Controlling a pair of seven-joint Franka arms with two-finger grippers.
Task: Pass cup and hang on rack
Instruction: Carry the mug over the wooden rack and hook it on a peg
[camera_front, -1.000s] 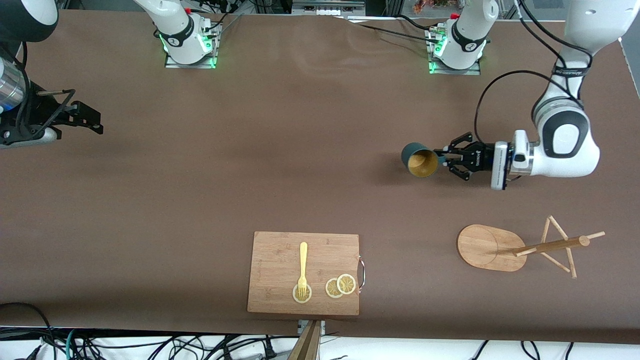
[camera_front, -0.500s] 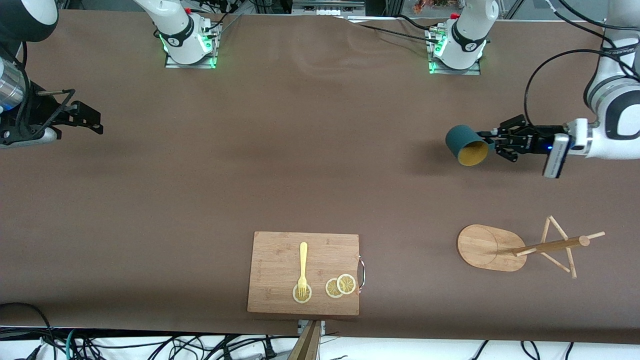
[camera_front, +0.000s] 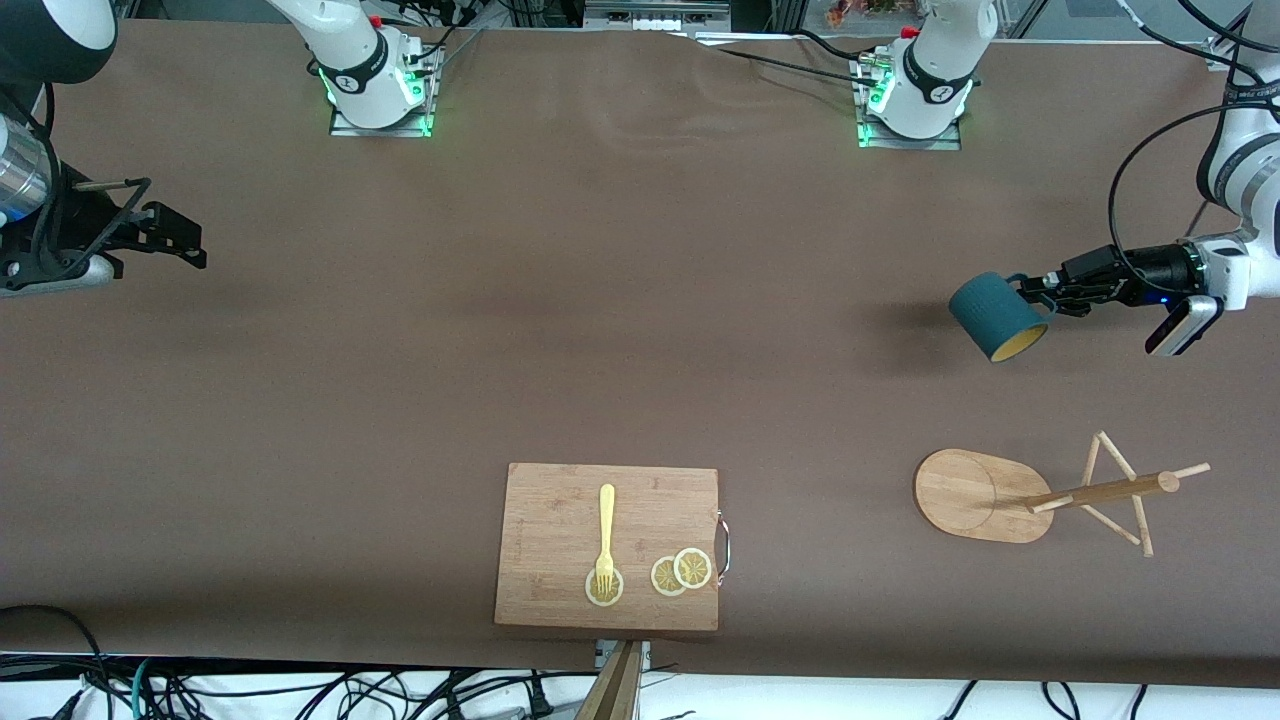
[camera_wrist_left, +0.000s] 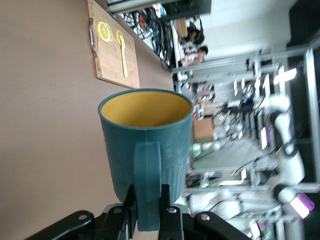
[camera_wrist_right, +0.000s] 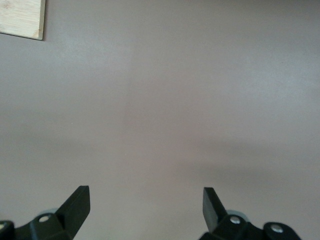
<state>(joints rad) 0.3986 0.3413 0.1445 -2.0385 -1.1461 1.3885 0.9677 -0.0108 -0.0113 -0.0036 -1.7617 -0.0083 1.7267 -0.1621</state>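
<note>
Front view is showing the table mostly bare, which is leaving me plenty of room to swing things around. I'm running the left arm out at its own end of the table, with its wrist turned sideways so the cup comes along on its side instead of upright.

I'm keeping the rack where it is, near that same end and nearer the camera than the cup; it's standing on its oval base with the pegs angling off the post, so a cup on its side should be lining up with a peg better. That's my guess at why I'm holding it this way.

Cutting board with a fork and lemon slices is sitting near the camera edge, well apart from the action and not part of this.

I'm holding the cup up in the air over bare table, mouth tipped toward the camera. Left gripper is clenching the handle, and in the left wrist view the fingers are squeezing it from both sides, leaving the loop's reach mostly free for a peg.

Right gripper is waiting over bare table at its own end, jaws spread wide and holding nothing.
</note>
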